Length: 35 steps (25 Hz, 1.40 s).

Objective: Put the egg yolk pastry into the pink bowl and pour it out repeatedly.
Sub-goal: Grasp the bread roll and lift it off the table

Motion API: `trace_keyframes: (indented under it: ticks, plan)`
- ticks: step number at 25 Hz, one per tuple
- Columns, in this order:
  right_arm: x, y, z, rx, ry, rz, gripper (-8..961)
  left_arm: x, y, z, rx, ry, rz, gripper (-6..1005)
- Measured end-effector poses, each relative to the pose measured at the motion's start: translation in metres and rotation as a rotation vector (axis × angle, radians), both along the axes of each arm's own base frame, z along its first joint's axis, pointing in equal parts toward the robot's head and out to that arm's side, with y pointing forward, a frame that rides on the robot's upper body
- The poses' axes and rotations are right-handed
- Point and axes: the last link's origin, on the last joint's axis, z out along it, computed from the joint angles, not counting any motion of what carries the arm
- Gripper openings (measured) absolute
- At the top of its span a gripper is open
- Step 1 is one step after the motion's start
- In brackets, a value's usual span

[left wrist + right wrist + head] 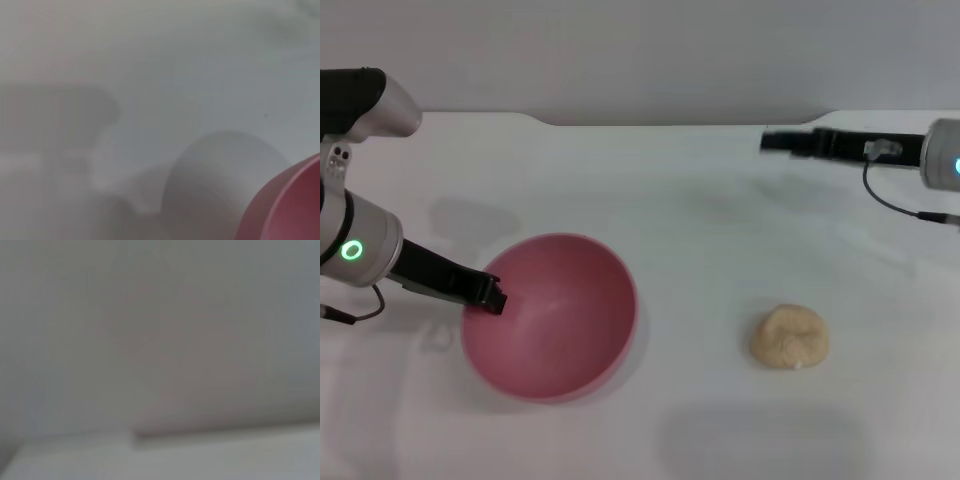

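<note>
The pink bowl sits at the front left of the white table, tipped so that its empty inside shows. My left gripper is shut on the bowl's left rim. In the left wrist view only an edge of the pink bowl shows. The egg yolk pastry, a pale tan lumpy ball, lies on the table to the right of the bowl and apart from it. My right gripper hangs far back on the right, well away from both. The right wrist view shows none of these things.
The white table ends at a far edge against a grey wall. A dark cable loops under the right arm at the back right.
</note>
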Motion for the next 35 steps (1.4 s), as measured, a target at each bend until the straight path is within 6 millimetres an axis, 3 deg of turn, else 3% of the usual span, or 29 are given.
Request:
trace_keyframes:
  ticks: [3,11,24,35]
  plan:
    - [-0.021,-0.007,0.019,-0.197,-0.149,0.041,601,0.000,0.000,0.000,0.002,0.002,-0.004,-2]
    - [-0.027,-0.028,0.031,-0.436,-0.332,0.037,583,0.010,0.002,-0.003,-0.016,0.015,-0.041,-1]
    - [-0.010,-0.053,0.004,-0.565,-0.420,0.014,553,0.023,0.009,-0.004,-0.024,0.029,-0.083,0]
    - [-0.005,-0.050,-0.020,-0.548,-0.434,0.020,528,0.029,0.011,-0.005,-0.032,0.034,-0.102,0]
